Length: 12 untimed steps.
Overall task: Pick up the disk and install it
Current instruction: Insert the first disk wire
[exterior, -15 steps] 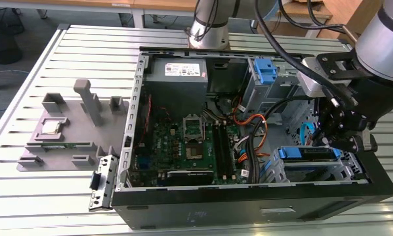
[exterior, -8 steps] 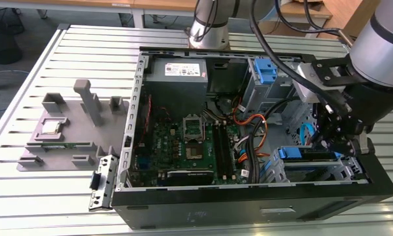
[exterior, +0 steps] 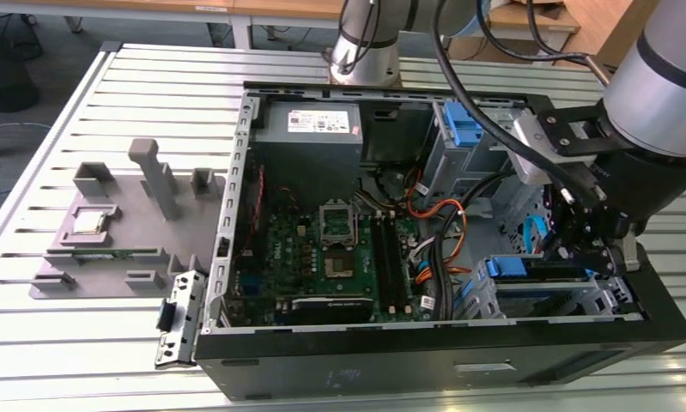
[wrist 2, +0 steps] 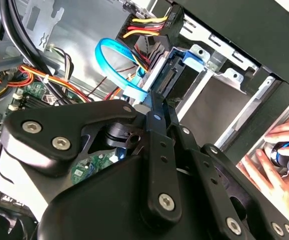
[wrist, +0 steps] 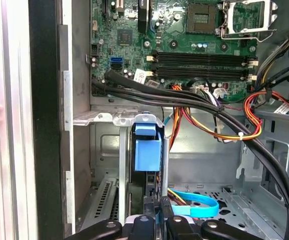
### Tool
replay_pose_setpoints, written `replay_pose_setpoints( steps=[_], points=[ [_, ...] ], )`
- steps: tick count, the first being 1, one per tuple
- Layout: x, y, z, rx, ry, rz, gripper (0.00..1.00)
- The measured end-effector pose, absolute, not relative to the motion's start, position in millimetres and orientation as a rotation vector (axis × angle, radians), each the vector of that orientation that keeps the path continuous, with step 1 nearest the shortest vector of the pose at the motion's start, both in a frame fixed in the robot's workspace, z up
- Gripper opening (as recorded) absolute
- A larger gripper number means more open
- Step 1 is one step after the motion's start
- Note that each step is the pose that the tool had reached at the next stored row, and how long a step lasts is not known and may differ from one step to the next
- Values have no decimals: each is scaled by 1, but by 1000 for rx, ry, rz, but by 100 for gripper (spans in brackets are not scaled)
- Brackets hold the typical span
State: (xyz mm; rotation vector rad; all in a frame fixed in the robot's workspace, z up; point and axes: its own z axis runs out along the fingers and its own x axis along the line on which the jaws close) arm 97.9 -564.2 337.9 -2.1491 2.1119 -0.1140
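The disk (exterior: 524,267) sits edge-on in the drive cage at the case's front corner, on the exterior view's right; its blue carrier frame (wrist: 148,150) shows between the cage's metal rails. My gripper (exterior: 574,257) reaches down into the case right at it. In the first wrist view my gripper (wrist: 159,222) has its black fingers close together, flanking the disk's dark rear end. In the second wrist view the gripper (wrist 2: 157,107) points at the disk (wrist 2: 184,60) in its slot.
A blue flat cable (wrist: 197,207) and bundles of black, orange and yellow wires (wrist: 219,122) run beside the cage. The motherboard (exterior: 319,257) covers part of the case floor. A person's hand (wrist 2: 279,150) rests outside the case wall. A grey fixture (exterior: 113,232) stands on the slatted table.
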Motion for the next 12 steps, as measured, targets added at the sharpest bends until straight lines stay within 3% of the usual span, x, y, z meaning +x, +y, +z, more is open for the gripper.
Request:
replay_pose_setpoints(
  steps=[12],
  points=[
    [95,-564,334,-2148,2109,-119,16]
  ],
)
